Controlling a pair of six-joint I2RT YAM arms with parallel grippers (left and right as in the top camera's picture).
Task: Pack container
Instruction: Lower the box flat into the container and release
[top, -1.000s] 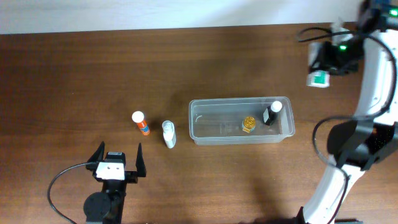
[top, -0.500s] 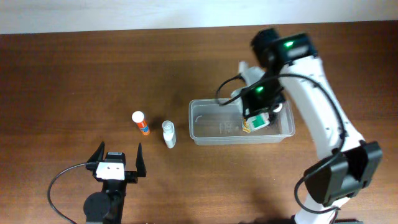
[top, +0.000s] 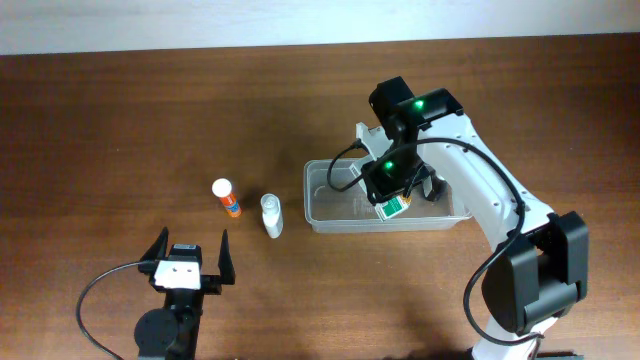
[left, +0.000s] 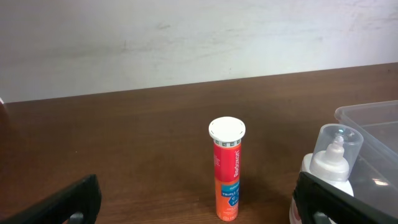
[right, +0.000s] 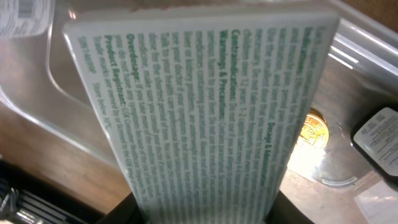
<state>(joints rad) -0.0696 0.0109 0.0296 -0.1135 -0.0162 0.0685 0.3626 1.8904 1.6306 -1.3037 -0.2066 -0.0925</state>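
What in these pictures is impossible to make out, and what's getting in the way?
- Right wrist view: the printed box fills the frame, hiding most of the container.
- Overhead: the right arm covers the container's middle and most of its contents.
- Left wrist view: the white bottle is cut off by the bottom edge, the container by the right edge.

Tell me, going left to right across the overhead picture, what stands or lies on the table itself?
orange tube with white cap → small white bottle → clear container
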